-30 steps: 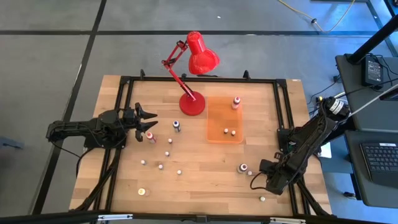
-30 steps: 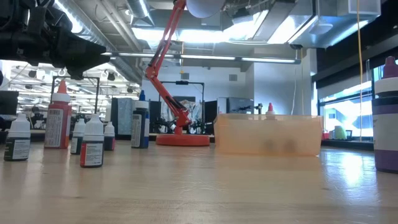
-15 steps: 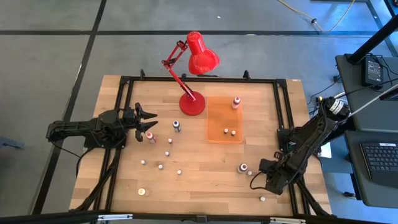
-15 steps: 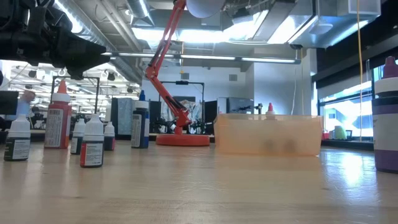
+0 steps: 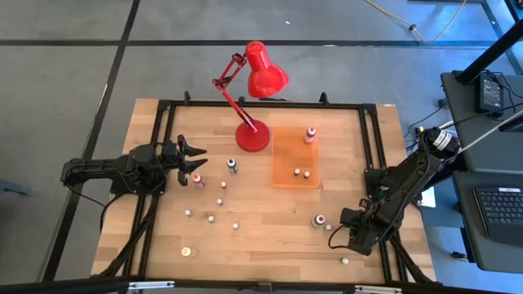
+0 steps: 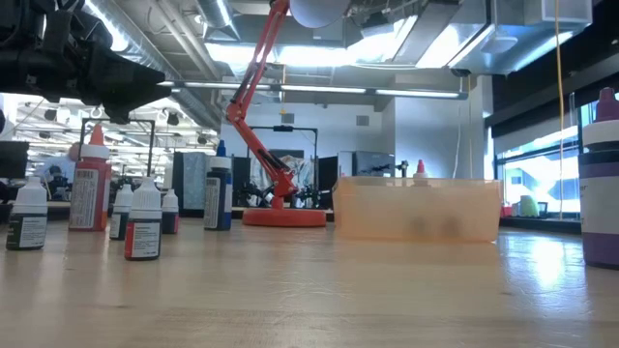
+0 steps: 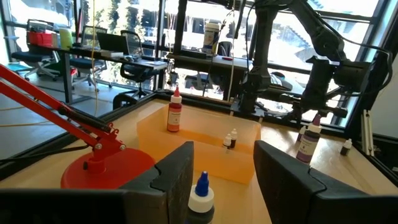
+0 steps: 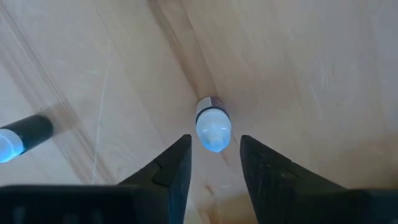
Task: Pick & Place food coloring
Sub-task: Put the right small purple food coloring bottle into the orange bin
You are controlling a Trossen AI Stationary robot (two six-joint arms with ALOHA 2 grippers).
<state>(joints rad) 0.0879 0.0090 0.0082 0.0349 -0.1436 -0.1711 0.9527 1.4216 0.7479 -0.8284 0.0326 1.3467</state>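
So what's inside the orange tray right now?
The orange tray holds three bottles: a taller red one with a white cap at its far corner and two tiny white-capped ones near its front edge. The translucent floor hides nothing else.

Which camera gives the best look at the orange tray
The left wrist view: the orange tray fills the middle, its bottles visible inside. The high view shows its flat outline; the low view only a side wall; the right wrist view misses it.

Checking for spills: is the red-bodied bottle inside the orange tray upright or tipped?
Upright. The red-bodied bottle stands on its base in the orange tray, cap pointing up.
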